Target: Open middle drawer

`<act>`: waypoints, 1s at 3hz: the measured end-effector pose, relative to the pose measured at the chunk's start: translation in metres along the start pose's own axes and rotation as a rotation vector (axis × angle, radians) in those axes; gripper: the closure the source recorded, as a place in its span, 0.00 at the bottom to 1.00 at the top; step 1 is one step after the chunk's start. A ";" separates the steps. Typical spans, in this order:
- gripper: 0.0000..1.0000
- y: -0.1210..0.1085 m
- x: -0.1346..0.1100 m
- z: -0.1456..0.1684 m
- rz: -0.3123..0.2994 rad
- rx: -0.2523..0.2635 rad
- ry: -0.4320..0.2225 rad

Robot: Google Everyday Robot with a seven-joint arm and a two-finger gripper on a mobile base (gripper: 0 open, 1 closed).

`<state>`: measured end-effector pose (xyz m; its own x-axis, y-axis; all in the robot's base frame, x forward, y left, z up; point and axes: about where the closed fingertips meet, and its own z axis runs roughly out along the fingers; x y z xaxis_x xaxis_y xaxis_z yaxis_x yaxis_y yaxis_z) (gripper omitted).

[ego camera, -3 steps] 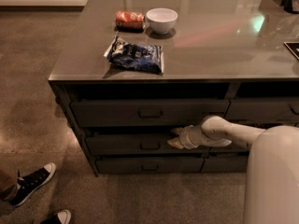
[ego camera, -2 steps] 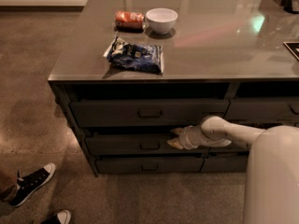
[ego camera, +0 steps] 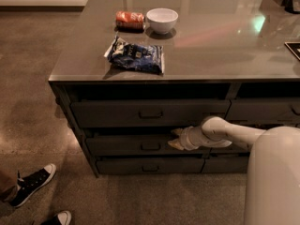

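At the far left, black-and-white canvas sneakers (ego camera: 32, 184) are seen on the floor. On the grey counter top (ego camera: 211, 50) lie a crinkled blue snack bag (ego camera: 137, 56), an orange packet (ego camera: 130, 19) and a white round bowl (ego camera: 162, 18). Below, the wide dark grey middle drawer (ego camera: 117, 145) is set between two others, its long axis running left to right. Its small rectangular pull (ego camera: 150, 146) is found just left of the pale two-finger gripper (ego camera: 174, 138), which is held at the drawer front. Whether the claw is open or closed cannot be told. The pull outward, toward the white robot body (ego camera: 274, 177), is judged to hinge on that short leftward offset.
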<state>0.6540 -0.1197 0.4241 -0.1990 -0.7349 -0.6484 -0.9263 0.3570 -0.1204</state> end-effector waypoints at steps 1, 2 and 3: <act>0.90 -0.003 -0.003 -0.001 0.000 0.000 0.000; 0.89 -0.003 -0.003 -0.001 0.000 0.000 0.000; 0.90 0.003 -0.002 0.001 -0.016 -0.007 0.000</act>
<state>0.6517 -0.1166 0.4244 -0.1838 -0.7408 -0.6460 -0.9317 0.3408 -0.1256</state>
